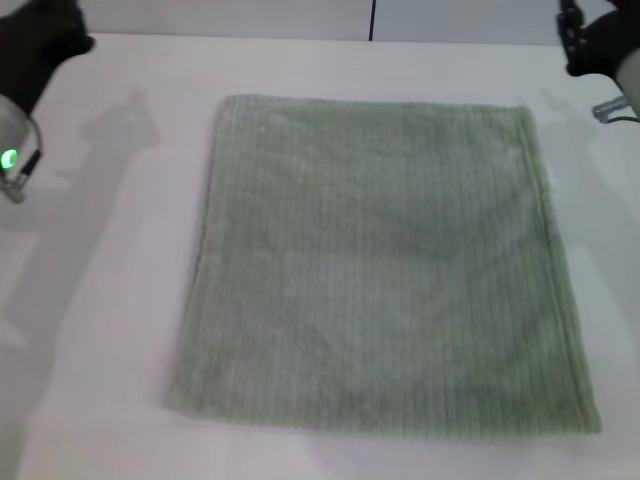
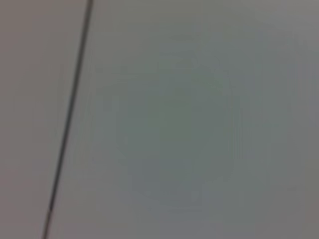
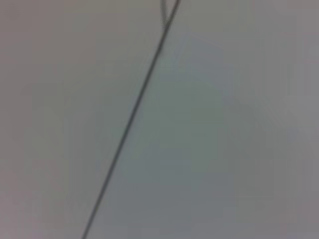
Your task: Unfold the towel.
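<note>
- Flat on the white table (image 1: 110,300), the towel (image 1: 385,270) lies spread as one rough square, its fine ribbed lines running from the far edge to the near one.
- All four edges show: the far edge is straight, the side edges spread slightly outward toward the near end, and the near edge sits close to the table's front.
- Bare table runs beside the towel on the robot's left, a narrower strip on its right, and a band beyond the far edge.
- Up at the far left corner, the left gripper (image 1: 40,45) hangs well apart from the towel and holds nothing; whether its fingers are spread or closed cannot be told.
- Likewise the right gripper (image 1: 592,40) sits at the far right corner, clear of the cloth with nothing in it, finger state unclear.
- Both wrist views show only a pale surface crossed by a thin dark seam (image 2: 67,119).
- Nothing rests on the towel.
</note>
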